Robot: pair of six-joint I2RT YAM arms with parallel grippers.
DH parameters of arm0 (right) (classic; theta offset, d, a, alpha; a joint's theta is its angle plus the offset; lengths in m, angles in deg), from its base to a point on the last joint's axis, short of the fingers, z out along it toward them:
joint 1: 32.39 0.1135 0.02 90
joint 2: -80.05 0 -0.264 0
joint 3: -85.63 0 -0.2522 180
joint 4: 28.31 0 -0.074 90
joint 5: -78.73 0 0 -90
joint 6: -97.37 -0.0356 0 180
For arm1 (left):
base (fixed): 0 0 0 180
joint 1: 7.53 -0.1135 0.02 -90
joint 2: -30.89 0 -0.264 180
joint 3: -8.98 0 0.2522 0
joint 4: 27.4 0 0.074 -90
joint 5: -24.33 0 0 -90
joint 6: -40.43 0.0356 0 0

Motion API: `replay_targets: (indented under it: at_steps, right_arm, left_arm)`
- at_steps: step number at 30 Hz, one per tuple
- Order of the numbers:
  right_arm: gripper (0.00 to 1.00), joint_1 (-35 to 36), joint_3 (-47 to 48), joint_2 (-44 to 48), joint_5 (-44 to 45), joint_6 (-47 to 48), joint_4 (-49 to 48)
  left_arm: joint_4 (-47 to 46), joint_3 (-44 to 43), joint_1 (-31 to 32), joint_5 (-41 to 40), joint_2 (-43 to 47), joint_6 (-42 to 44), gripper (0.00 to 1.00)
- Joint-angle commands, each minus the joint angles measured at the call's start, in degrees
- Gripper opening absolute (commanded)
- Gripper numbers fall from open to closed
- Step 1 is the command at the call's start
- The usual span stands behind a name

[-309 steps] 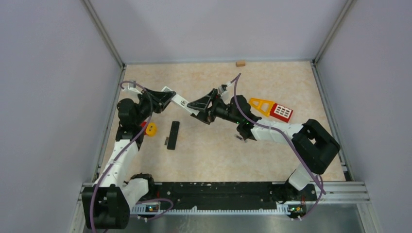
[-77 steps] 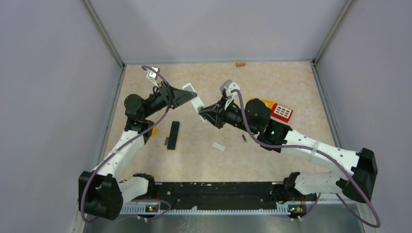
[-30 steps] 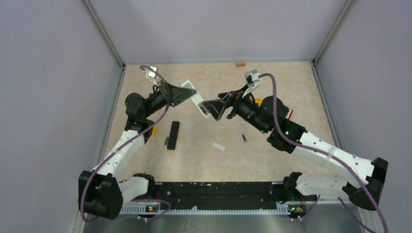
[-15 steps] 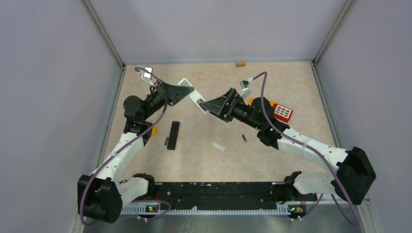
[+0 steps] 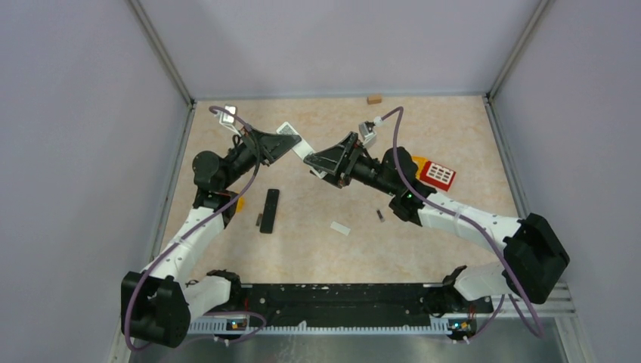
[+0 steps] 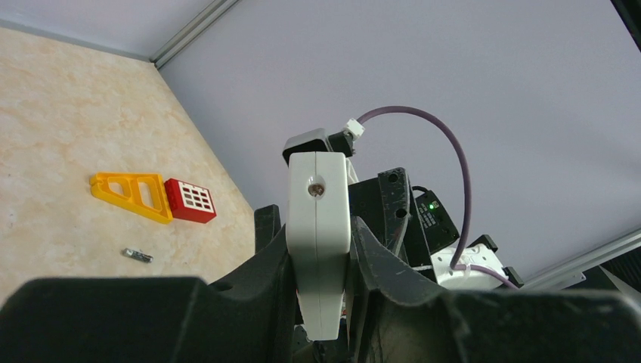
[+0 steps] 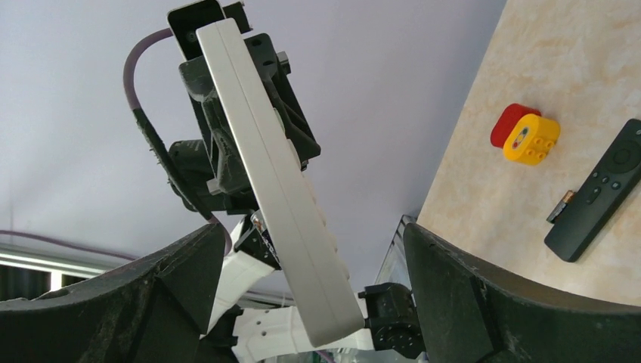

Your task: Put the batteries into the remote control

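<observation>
The left gripper [image 5: 283, 141] stayed clamped on the raised white remote [image 5: 293, 137]. The right gripper [image 5: 320, 161], jaws wide, had moved in astride its 4 o'clock end. A battery [image 5: 380, 215] lay unmoved on the desk [image 5: 453, 121].

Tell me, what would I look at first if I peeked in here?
In mid-air over the beige table, the left gripper clamps a long white plastic remote control, while the right gripper's open jaws stand on either side of its other end. Below them a slim black remote control lies flat on the table. A red grid block beside a yellow triangular frame brightens the right side.
</observation>
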Motion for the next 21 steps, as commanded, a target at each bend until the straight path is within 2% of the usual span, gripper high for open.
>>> replay_targets:
  at_steps: [1,7,21]
  right_arm:
    - [0.88,-0.1,3.8,-2.0,-3.2,-2.8,-6.2]
    - [0.83,-0.1,4.7,-3.1,-3.5,-3.1,-6.2]
    - [0.56,0.0,6.2,-4.2,-4.7,-3.6,-4.6]
  left_arm:
    - [-3.9,-0.4,0.1,0.8,0.6,0.4,0.00]
    - [-2.4,-0.4,0.1,1.7,1.4,1.7,0.00]
    - [-0.3,-0.2,0.1,1.6,1.8,4.0,0.00]
